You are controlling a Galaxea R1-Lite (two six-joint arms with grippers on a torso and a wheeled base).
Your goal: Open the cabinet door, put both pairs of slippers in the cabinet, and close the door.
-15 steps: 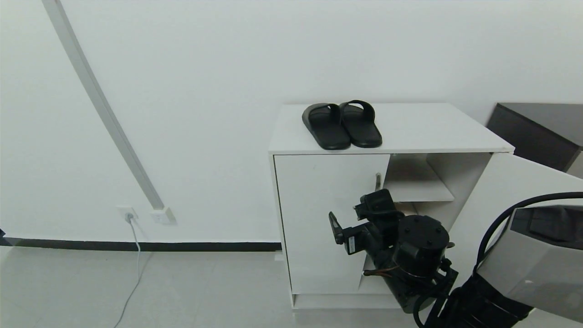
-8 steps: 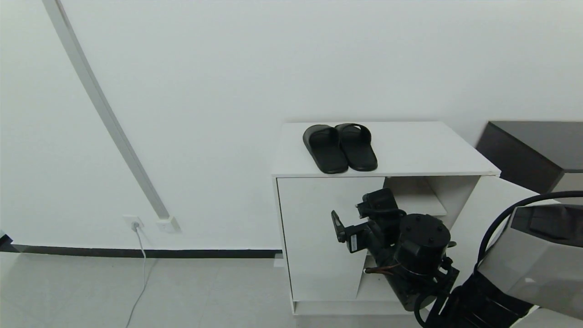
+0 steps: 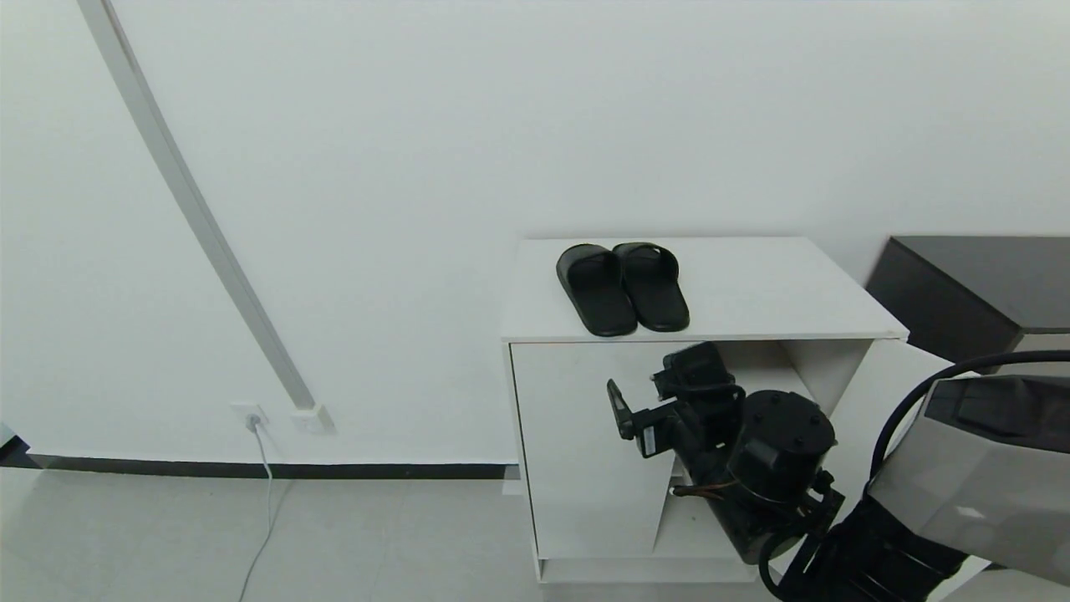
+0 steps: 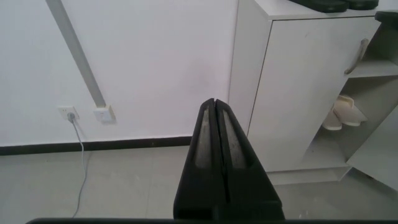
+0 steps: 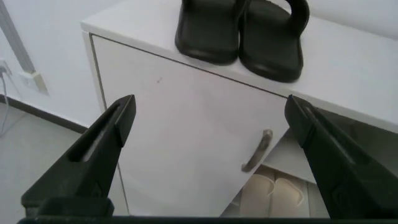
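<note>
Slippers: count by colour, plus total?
Black slippers, on top of the cabinet: 2
Pale slippers, inside the cabinet below the shelf: 2
Total: 4

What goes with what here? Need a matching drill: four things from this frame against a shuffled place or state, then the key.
Things
1. black slippers
2. pale slippers
3. left gripper
4. right gripper

Place or state
A. open, nothing held
B. inside the cabinet
C. shut, nothing held
D. on top of the cabinet

Pairs: 1-D, 2-B, 3-C, 4-A
</note>
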